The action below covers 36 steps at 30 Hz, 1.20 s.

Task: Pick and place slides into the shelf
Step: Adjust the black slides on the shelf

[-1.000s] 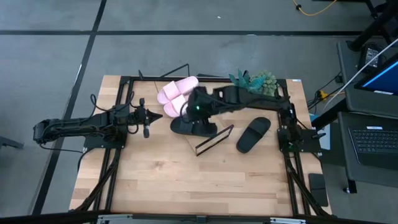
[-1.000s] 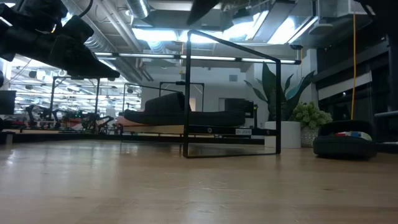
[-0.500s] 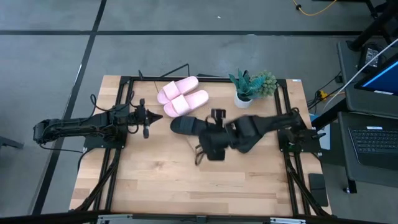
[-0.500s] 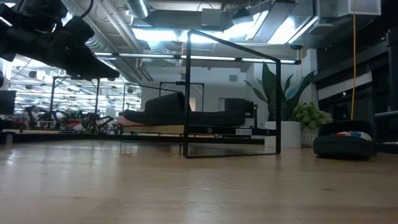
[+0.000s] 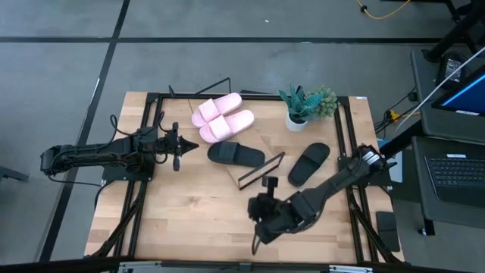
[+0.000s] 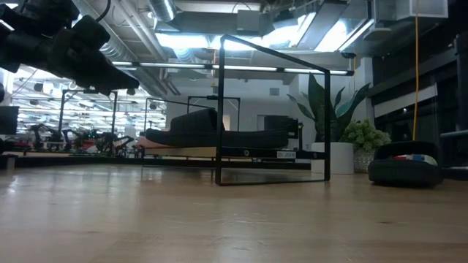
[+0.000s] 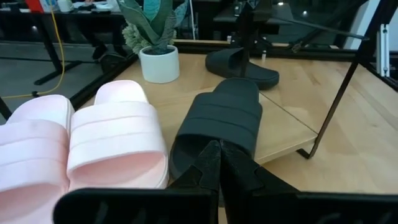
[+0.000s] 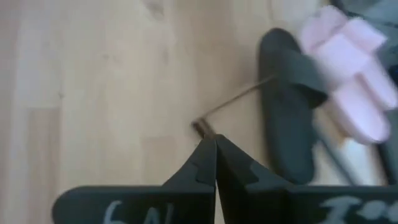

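Right pincer (image 5: 267, 206) hangs over the near middle of the desk (image 5: 189, 220), fingers pressed together and carrying nothing, bare wood all round it and plenty of room toward the front edge. Just beyond it stands the shelf (image 5: 258, 163), its slanted board on the thin black wire frame, with one black slide (image 5: 236, 155) lying on the board's near part. The second black slide (image 5: 308, 164) sits flat on the desk just to the right of the shelf, apart from the frame. On the shelf's far part, toward the back-left, two pink slides (image 5: 220, 118) lie side by side, touching each other. So the count: two black, two pink, four slides in all, three on the shelf. A potted plant (image 5: 305, 106) stands near the back edge on the right. Over on the left, the left pincer (image 5: 179, 145) is closed and empty too, hovering near the pink pair and pointing at the black slide's end. Black rails run along both side edges of the desk.
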Available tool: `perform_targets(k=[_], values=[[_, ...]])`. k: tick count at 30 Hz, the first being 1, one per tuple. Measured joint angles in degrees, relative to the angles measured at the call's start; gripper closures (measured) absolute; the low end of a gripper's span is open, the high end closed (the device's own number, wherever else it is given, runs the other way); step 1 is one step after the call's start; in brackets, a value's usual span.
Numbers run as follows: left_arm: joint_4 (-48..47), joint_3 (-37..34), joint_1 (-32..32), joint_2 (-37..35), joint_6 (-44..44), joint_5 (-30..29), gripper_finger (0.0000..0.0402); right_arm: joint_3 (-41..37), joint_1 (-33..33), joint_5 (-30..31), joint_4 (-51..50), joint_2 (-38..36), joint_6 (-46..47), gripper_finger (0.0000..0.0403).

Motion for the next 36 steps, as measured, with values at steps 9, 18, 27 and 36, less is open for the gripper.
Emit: perform_targets(k=[9, 18, 27, 36], values=[[0.2, 0.0, 0.0, 0.0, -2.1, 0.0, 0.0401, -28.2, 1.6, 1.2, 29.6, -15.0, -3.7, 0.0400], [0.4, 0.0, 0.0, 0.0, -12.2, 0.8, 0.0401, -52.3, 0.0, 2.7, 56.0, -33.3, -15.1, 0.0400], [7.0, 0.0, 0.0, 0.7, -18.9, 7.2, 0.0401, -68.9, -2.9, 2.5, 71.6, -42.4, -20.2, 0.0400], [14.8, 0.0, -3.1, 1.2, -19.8, 2.6, 0.0326, -72.5, -3.7, -0.1, 73.6, -45.1, -20.2, 0.0400]])
